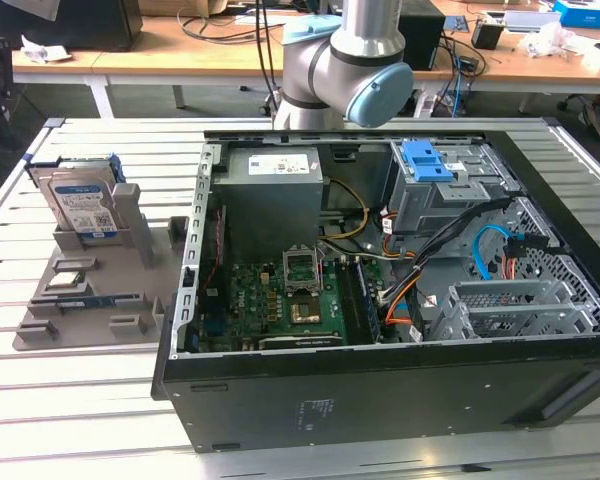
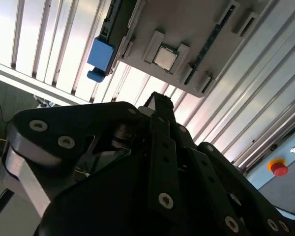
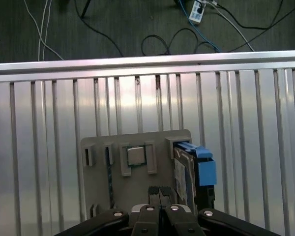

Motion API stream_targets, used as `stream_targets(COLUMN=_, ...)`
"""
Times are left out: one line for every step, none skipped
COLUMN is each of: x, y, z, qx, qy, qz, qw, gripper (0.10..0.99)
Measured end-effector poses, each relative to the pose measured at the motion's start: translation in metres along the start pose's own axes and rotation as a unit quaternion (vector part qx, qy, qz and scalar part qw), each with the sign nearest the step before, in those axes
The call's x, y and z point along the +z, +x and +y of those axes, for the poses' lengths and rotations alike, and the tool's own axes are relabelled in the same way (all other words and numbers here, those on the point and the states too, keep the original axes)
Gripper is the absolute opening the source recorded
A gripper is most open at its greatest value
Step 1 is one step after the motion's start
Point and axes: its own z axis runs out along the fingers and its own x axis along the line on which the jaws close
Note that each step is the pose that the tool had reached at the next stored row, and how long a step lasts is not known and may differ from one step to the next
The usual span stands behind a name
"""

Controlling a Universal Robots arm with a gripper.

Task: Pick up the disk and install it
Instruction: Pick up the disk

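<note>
- The end effector (image 3: pixel 160 192) is clenched on nothing, its fingertips (image 3: pixel 154 194) pressed together in both wrist views. It hangs above the grey holder (image 3: pixel 102 189) on the bench (image 3: pixel 49 147) and touches none of it.
- The disk (image 3: pixel 186 169) stands on edge in a slot of that holder. It is beyond the fingertips, off to one side of their line and well apart from them.
- If the end effector came down clenched, it would probably strike the disk's top edge or the holder rather than straddle the disk.
- A straight descent from this offset could land on the chip (image 3: pixel 136 156), which sits closer to the fingertips' line, or catch a slot wall.
- The blue frame (image 3: pixel 205 172) stands out from one face of the disk. A pinch on that plastic alone might flex or slip, and the disk could tilt and jam in its slot.
- The open computer (image 1: pixel 380 400) stands beside the holder, farther from the end effector than the disk is. Cables (image 1: pixel 460 225) crowd the bay below the blue latch (image 1: pixel 427 160), so a carried disk might snag there.
</note>
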Motion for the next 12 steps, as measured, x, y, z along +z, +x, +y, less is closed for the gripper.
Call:
stream_targets(x=0.0000, y=0.0000, z=0.0000, qx=0.000, qy=0.0000, qz=0.0000, qw=1.0000, gripper=0.102)
stream_targets(x=0.0000, y=0.0000, z=0.0000, qx=0.000, qy=0.0000, qz=0.0000, qw=1.0000, gripper=0.102)
stream_targets(x=0.0000, y=0.0000, z=0.0000, qx=0.000, qy=0.0000, qz=0.0000, qw=1.0000, gripper=0.102)
stream_targets(x=0.0000, y=0.0000, z=0.0000, qx=0.000, qy=0.0000, qz=0.0000, qw=1.0000, gripper=0.102)
stream_targets(x=0.0000, y=0.0000, z=0.0000, qx=0.000, qy=0.0000, qz=0.0000, qw=1.0000, gripper=0.114)
stream_targets(x=0.0000, y=0.0000, z=0.0000, qx=0.000, qy=0.0000, qz=0.0000, qw=1.0000, gripper=0.114)
stream_targets(x=0.0000, y=0.0000, z=0.0000, qx=0.000, qy=0.0000, qz=0.0000, qw=1.0000, gripper=0.169)
stream_targets(x=0.0000, y=0.0000, z=0.0000, qx=0.000, qy=0.0000, qz=0.0000, qw=1.0000, gripper=0.235)
stream_targets(x=0.0000, y=0.0000, z=0.0000, qx=0.000, qy=0.0000, qz=0.0000, qw=1.0000, gripper=0.235)
stream_targets(x=0.0000, y=0.0000, z=0.0000, qx=0.000, qy=0.0000, qz=0.0000, qw=1.0000, gripper=0.357)
stream_targets(x=0.0000, y=0.0000, z=0.0000, qx=0.000, qy=0.0000, qz=0.0000, qw=1.0000, gripper=0.357)
stream_targets(x=0.0000, y=0.0000, z=0.0000, qx=0.000, qy=0.0000, qz=0.0000, qw=1.0000, gripper=0.537)
